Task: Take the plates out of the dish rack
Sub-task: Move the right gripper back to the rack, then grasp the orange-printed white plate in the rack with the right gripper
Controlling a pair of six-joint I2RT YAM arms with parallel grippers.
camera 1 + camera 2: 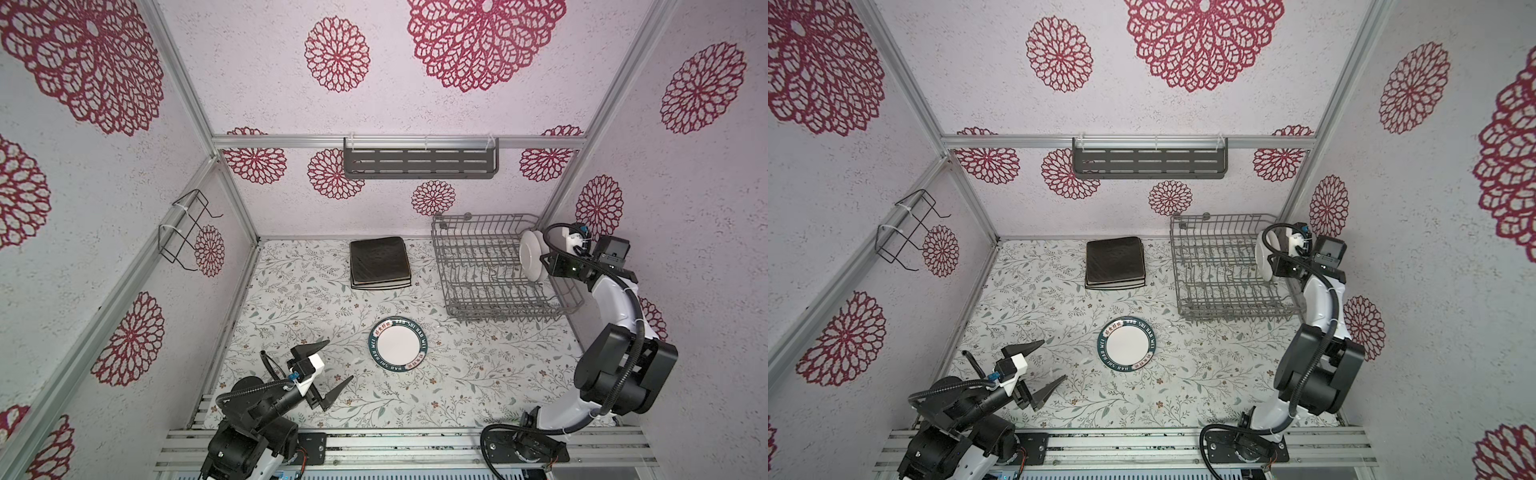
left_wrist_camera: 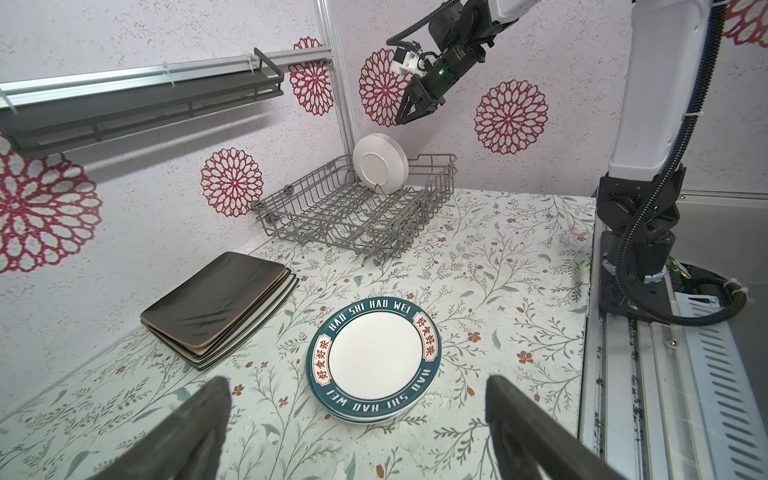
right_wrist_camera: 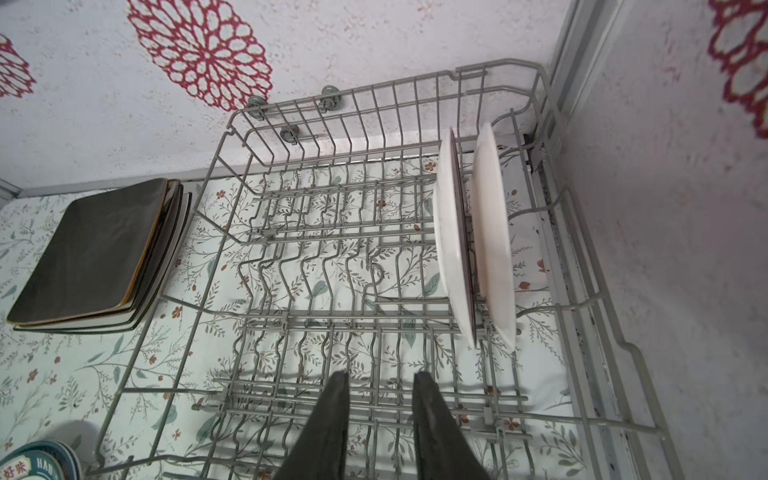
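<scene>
Right claw [image 3: 381, 376] hangs above the dish rack [image 2: 332, 208], its jaws parted by a narrow gap, with nothing between them and touching nothing. Just ahead of its tips, two white round plates [image 3: 455, 232] stand on edge between the tines.

Left claw [image 1: 340, 359] is spread wide and empty, high over the table. Directly in front of it lies a stack of round plates [image 2: 374, 353], the teal rim reading "HAO SHI HAO WEI" beside red Chinese characters. Farther ahead sits a stack of square plates [image 2: 216, 299], black on top.

A leafy floral tablecloth [image 1: 478, 365] covers the table, and the pale walls [image 1: 249, 62] carry crimson flower medallions.
</scene>
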